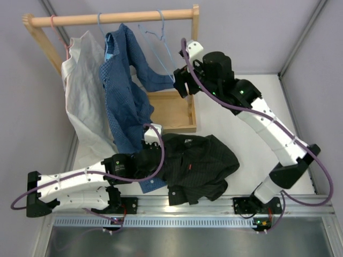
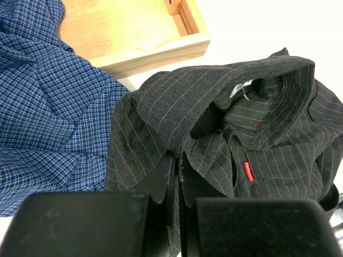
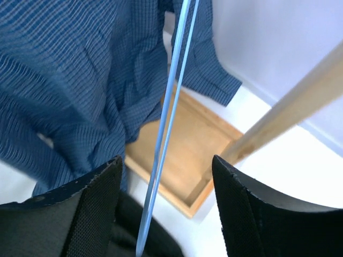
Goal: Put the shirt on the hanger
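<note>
White and blue shirts hung: black pinstriped shirt [image 1: 198,160] being pinched by left end effector [image 2: 178,158], light-blue wire hanger [image 3: 167,120] being straddled by spread right end effector [image 3: 166,163].

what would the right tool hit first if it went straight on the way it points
Probably the light-blue hanger: its wire runs through the open right tool. Beyond it hangs the blue shirt, though depth is unclear.
</note>
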### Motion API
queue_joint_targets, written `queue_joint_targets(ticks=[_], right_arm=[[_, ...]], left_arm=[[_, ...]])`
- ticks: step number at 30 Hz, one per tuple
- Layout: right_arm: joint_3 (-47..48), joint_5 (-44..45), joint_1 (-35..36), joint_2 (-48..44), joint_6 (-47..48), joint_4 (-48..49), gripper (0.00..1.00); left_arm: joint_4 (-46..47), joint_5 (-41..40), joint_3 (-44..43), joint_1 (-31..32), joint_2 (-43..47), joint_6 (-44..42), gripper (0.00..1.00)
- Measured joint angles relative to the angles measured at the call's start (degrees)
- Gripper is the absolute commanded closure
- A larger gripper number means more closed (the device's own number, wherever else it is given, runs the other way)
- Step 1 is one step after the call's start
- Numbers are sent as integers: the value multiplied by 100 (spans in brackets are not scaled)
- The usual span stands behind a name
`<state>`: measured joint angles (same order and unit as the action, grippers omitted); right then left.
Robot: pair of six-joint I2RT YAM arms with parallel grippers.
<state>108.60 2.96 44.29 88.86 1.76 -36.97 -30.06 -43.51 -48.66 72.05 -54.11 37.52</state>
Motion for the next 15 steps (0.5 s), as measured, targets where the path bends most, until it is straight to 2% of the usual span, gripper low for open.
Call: queue_joint_targets(ticks=[2, 3, 5, 6, 8, 13, 14, 15], right_arm=[[485, 61, -7, 435, 157, -42, 47], [669, 94, -9, 619, 219, -55, 58], [940, 151, -13, 892, 323, -83, 66], [1045, 195, -13, 1008, 367, -109, 77], [1165, 238, -17, 1121, 398, -170, 78], [1307, 339, -24, 1217, 463, -225, 75], [1309, 345, -24, 1217, 470, -223, 78], [1309, 352, -24, 1220, 468, -227, 88]], left_arm=[[0, 28, 0, 0, 0, 2, 100], [0, 48, 0, 0, 0, 4, 100], [0, 81, 2, 0, 0, 7, 100], [0, 96, 4, 0, -2, 7, 100], [0, 136, 7, 0, -2, 7, 100], [2, 186, 59, 0, 0, 9, 100], [2, 192, 76, 0, 2, 9, 100], [2, 195, 90, 0, 9, 9, 100]])
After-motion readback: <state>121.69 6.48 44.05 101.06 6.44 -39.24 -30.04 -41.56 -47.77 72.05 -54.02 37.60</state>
